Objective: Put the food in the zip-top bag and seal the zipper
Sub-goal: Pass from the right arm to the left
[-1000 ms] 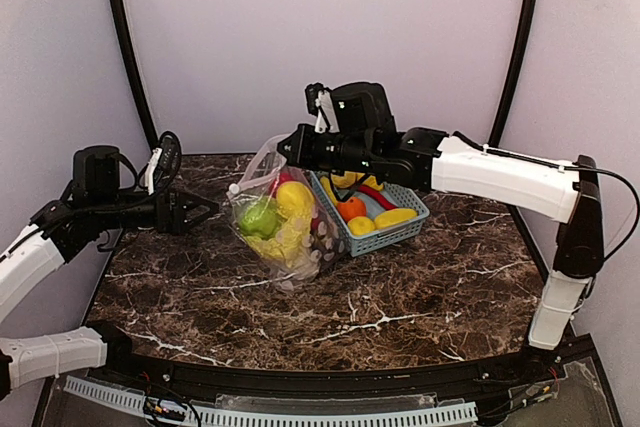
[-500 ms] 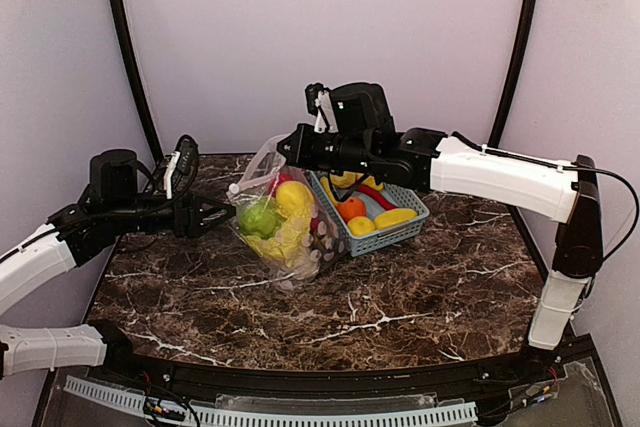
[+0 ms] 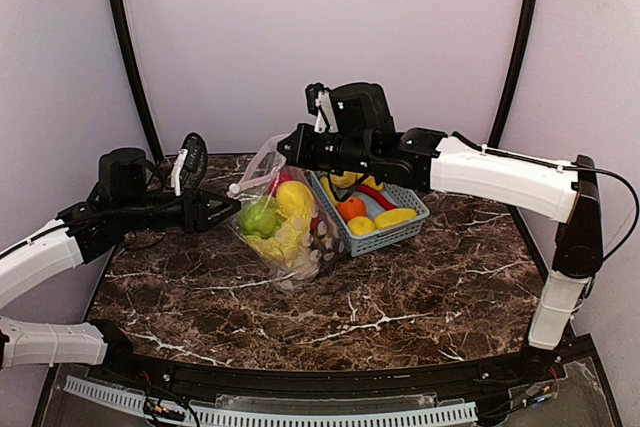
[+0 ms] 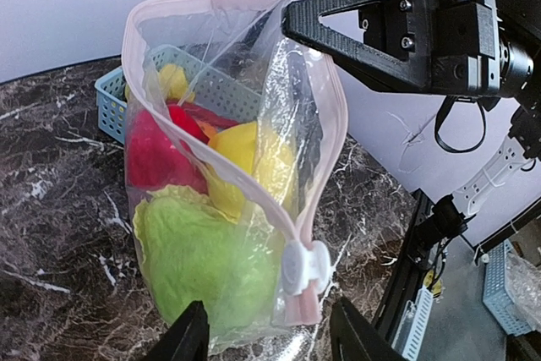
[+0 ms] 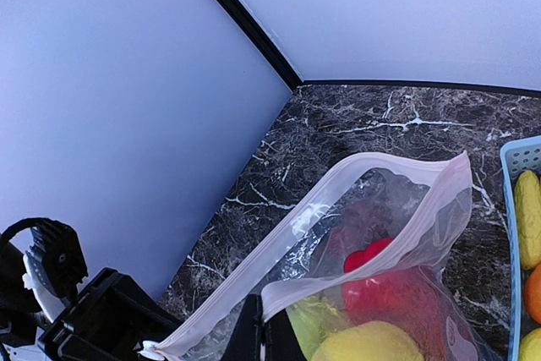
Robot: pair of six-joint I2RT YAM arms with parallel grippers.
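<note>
The zip-top bag point(image 3: 290, 232) hangs upright with its mouth open, and my right gripper point(image 3: 287, 146) is shut on the top edge. In the right wrist view its fingers point(image 5: 264, 331) pinch the near lip of the zipper point(image 5: 372, 272). Food sits inside the bag: a green piece point(image 4: 199, 255), a yellow one point(image 4: 249, 158) and a red one point(image 4: 152, 154). The white slider point(image 4: 304, 266) is at the low end of the pink zipper point(image 4: 325, 124). My left gripper point(image 4: 270, 334) is open, its fingers flanking the bag's lower corner just below the slider without touching it.
A light blue basket point(image 3: 405, 234) stands right behind the bag, holding an orange piece point(image 3: 351, 207), yellow pieces point(image 3: 395, 217) and a red one. The marble table point(image 3: 380, 307) ends at walls on the left and back. My right arm reaches across above the basket.
My left arm has moved right towards the bag's slider corner, and its jaws have narrowed. The right gripper and the bag have stayed still.
</note>
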